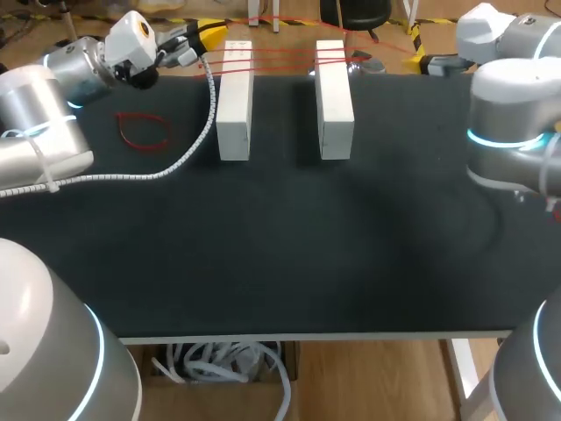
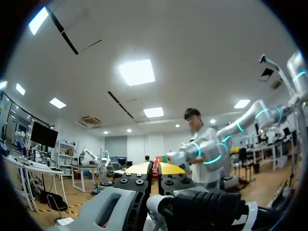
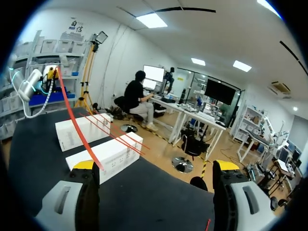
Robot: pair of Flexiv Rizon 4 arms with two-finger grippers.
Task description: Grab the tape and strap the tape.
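Landmark: left white block (image 1: 235,101) (image 3: 79,132), standing on the black table (image 1: 280,246), with the right white block (image 1: 334,101) (image 3: 108,156) parallel beside it.
Red band (image 1: 282,58) (image 3: 78,127) (image 2: 155,163): stretched in thin strands across the far ends of the left white block and its neighbour. The strands are few enough to count.
Left gripper (image 1: 209,37) (image 2: 155,168): just beyond the left white block's far end, on its outer side. The yellow tips are pressed almost together, pinching a sliver of the red band.
Right gripper (image 1: 419,61) (image 3: 155,166): past the right white block, well apart from the left white block, at the table's far edge. Its fingers are spread wide, and the band meets the inner side of only one of them. Whether it hooks round that finger is hidden.
Loose red loop (image 1: 140,115): flat on the table, near the left white block's outer side.
White coiled cable (image 1: 207,114): runs alongside that same outer side.
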